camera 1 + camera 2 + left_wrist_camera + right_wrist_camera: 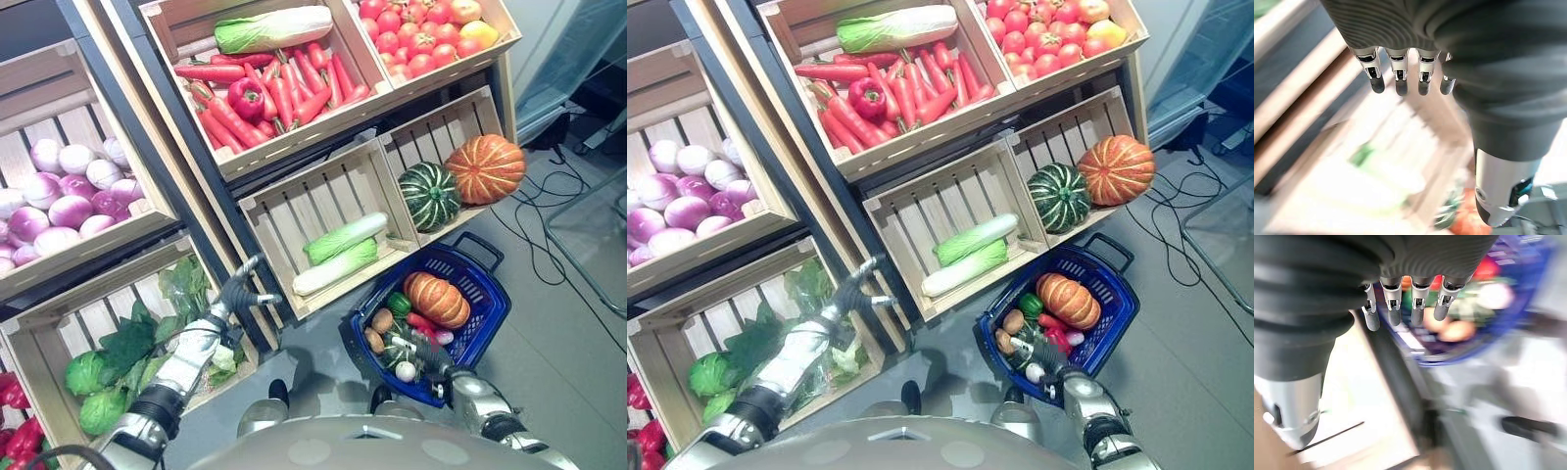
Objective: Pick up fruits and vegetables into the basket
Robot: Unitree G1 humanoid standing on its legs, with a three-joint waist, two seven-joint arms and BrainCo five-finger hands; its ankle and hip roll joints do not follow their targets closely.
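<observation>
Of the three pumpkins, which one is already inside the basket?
The smaller orange pumpkin in the blue basket; the green pumpkin and large orange pumpkin sit in a wooden crate.

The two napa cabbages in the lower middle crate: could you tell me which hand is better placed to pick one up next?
Probably the left hand: open, raised beside the crate holding the napa cabbages. The right hand is down at the blue basket.

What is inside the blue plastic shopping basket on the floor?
The blue plastic shopping basket holds an orange pumpkin, a green vegetable, brown potatoes, a red pepper and a white onion. Anything underneath them is hidden.
</observation>
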